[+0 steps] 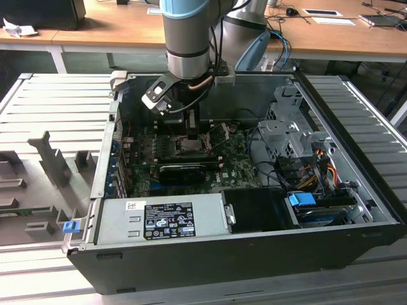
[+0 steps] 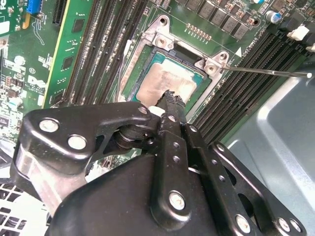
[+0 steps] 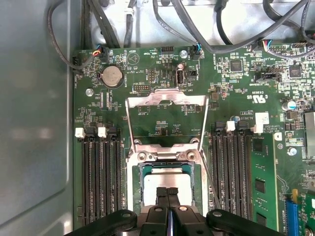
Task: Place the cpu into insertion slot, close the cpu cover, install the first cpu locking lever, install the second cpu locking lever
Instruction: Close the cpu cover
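In the exterior view, the robot arm (image 1: 187, 38) reaches straight down into an open computer case (image 1: 356, 210) that lies on a slatted metal surface (image 1: 51, 108). The arm's lower end hangs close above the green circuit board (image 1: 238, 168) inside the case.

In the second wrist view, the end effector (image 2: 171, 96) has its two fingers pressed together, with nothing between them. Its tip sits at the near edge of the chip (image 2: 165, 78); whether it touches cannot be told. The pale chip lies flat inside the socket (image 2: 160, 39), within the grey metal rim. A thin wire lever (image 2: 266, 72) sticks out sideways from one corner of the socket, passing over the long black memory slots (image 2: 246, 93).

In the first wrist view, the end effector (image 3: 168, 191) again has its fingers side by side and narrow, directly above the chip (image 3: 160, 178), which rests in the socket (image 3: 147, 157). The cover (image 3: 165, 97) is swung open, its silver frame tilted back from the hinge side, away from the chip. A lever (image 3: 211, 174) runs slantwise just beside the socket, not latched down.
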Robot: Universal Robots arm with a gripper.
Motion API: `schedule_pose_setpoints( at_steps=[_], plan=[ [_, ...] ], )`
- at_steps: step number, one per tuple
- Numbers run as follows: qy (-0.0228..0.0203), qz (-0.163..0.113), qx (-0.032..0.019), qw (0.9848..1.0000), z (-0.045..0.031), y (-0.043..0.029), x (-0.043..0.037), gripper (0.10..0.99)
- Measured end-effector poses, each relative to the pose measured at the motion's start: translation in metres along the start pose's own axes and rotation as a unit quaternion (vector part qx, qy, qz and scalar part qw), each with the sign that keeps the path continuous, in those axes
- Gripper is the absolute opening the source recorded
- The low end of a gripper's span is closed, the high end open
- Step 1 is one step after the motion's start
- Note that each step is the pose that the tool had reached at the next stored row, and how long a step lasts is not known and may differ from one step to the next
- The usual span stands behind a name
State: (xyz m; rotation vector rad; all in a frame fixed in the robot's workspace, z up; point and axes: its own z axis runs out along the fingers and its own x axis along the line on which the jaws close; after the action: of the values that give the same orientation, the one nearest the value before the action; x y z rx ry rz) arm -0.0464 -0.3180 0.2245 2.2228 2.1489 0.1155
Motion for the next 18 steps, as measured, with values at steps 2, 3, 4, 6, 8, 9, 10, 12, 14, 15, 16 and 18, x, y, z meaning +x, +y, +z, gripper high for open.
schedule_pose_setpoints(
  at_steps=[2,3,4,6,8,9,10,12,14,15,16,18],
  plan=[
    [0.0,0.0,0.0,1.0,-0.0005,0.0001,0.0,0.106],
    [0.0,0.0,0.0,1.0,-0.0007,0.0001,0.0,0.106],
    [0.0,0.0,0.0,1.0,-0.001,0.0001,0.0,0.106],
    [0.0,0.0,0.0,1.0,-0.0017,0.0002,0.0,0.106],
    [0.0,0.0,0.0,1.0,-0.002,0.0002,0.0,0.106],
    [0.0,0.0,0.0,1.0,-0.0023,0.0002,0.0001,0.106],
    [0.0,0.0,0.0,1.0,-0.0025,0.0002,0.0001,0.106],
    [0.0,0.0,0.0,1.0,-0.003,0.0003,0.0001,0.106],
    [0.0,0.0,0.0,1.0,-0.0038,0.0003,0.0001,0.106],
    [0.0,0.0,0.0,1.0,-0.0041,0.0004,0.0001,0.106],
    [0.0,0.0,0.0,1.0,-0.0046,0.0004,0.0001,0.106],
    [0.0,0.0,0.0,1.0,-0.0055,0.0005,0.0001,0.106]
  ],
)
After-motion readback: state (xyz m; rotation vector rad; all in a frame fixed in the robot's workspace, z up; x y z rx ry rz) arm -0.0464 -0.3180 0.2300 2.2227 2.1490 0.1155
